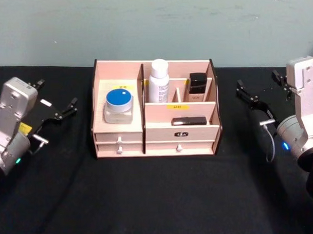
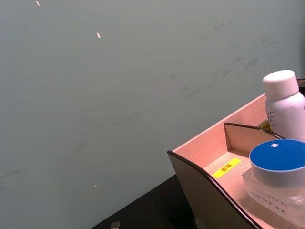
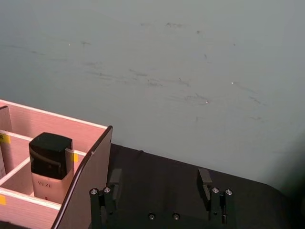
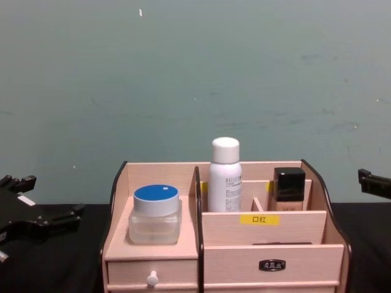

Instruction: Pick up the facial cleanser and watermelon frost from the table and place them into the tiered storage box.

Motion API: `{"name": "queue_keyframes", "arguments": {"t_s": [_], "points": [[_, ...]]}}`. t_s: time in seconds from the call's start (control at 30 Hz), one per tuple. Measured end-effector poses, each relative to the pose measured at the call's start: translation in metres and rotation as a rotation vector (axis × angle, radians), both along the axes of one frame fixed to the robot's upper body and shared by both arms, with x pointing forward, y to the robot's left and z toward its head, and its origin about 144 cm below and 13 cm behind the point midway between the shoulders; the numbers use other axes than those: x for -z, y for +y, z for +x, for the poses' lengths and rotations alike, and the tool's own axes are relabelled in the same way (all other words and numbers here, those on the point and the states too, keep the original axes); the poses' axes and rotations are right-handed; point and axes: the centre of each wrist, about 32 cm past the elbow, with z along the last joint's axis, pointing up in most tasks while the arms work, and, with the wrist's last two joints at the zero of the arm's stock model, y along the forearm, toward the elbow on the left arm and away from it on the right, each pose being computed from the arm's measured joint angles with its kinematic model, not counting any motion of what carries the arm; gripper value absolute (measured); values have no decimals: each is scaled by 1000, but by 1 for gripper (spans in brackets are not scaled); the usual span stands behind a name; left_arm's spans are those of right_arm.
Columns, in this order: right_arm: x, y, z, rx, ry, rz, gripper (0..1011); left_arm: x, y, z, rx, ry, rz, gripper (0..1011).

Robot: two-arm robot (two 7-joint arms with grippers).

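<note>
The tiered storage box [image 1: 120, 133] stands at the middle of the black table. A clear jar with a blue lid [image 1: 118, 106] sits on its left tier, and the same jar [image 2: 276, 176] shows in the left wrist view. A white bottle with a white cap [image 1: 159, 81] stands upright in a back compartment. I cannot read which of these is the facial cleanser or the watermelon frost. My left gripper [image 1: 58, 91] rests open at the left, apart from the box. My right gripper [image 1: 257, 78] is open at the right, its fingers [image 3: 205, 179] empty.
A black-capped beige bottle [image 1: 197, 86] stands in the back right compartment and a flat black item [image 1: 189, 120] lies on the front tier. Three white-knobbed drawers [image 1: 179, 147] face me. A pale green wall [image 4: 195, 73] rises behind the table.
</note>
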Motion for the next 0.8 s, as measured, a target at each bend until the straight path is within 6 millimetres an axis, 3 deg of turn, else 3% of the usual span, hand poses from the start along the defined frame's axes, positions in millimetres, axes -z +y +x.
{"name": "queue_keyframes", "arguments": {"t_s": [0.8], "points": [[-2,1,-1,-1,-5,-3,1003,0,0,0,0,0,0,1010]]}}
